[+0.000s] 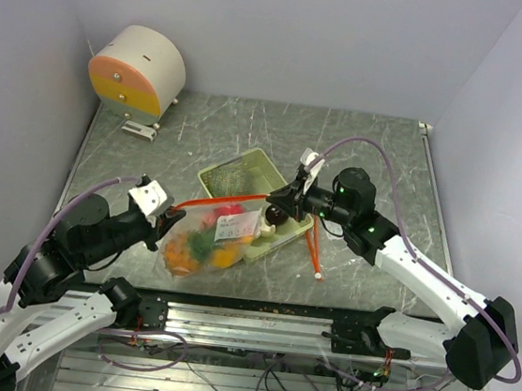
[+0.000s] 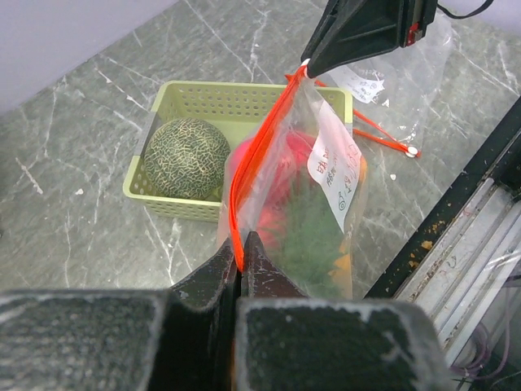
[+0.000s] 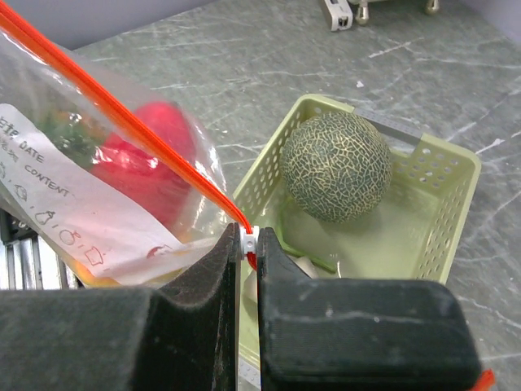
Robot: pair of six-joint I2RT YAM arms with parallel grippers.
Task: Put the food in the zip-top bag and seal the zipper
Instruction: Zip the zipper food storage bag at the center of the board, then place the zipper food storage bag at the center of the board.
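Grey marbled stone bench point(image 1: 377, 171) under pale lilac walls carries everything. Nearest us, the left hand point(image 2: 241, 262) is clenched on one end of the orange zipper strip point(image 2: 260, 155) of a clear zip-top plastic bag point(image 2: 326, 236), which hangs from that taut strip. Through the film we see red, orange and green toy food pieces point(image 1: 201, 245) inside, behind a white printed label. At the farther end the right hand point(image 3: 248, 244) is pinched shut on the same strip, at a small white slider point(image 3: 249, 236). Just beyond, the grey-green netted toy melon point(image 3: 336, 165) sits in the pale green perforated plastic basket point(image 3: 440, 155) — not in the bag.

We judge that filling is done and the sealing pull is at its end. The next move calls for the right hand to let go of the slider, then for the left hand to set the bag down. We cannot tell whether the track is closed. The pieces inside blur together, and a whitish thing low in the basket is cut off by the right hand.
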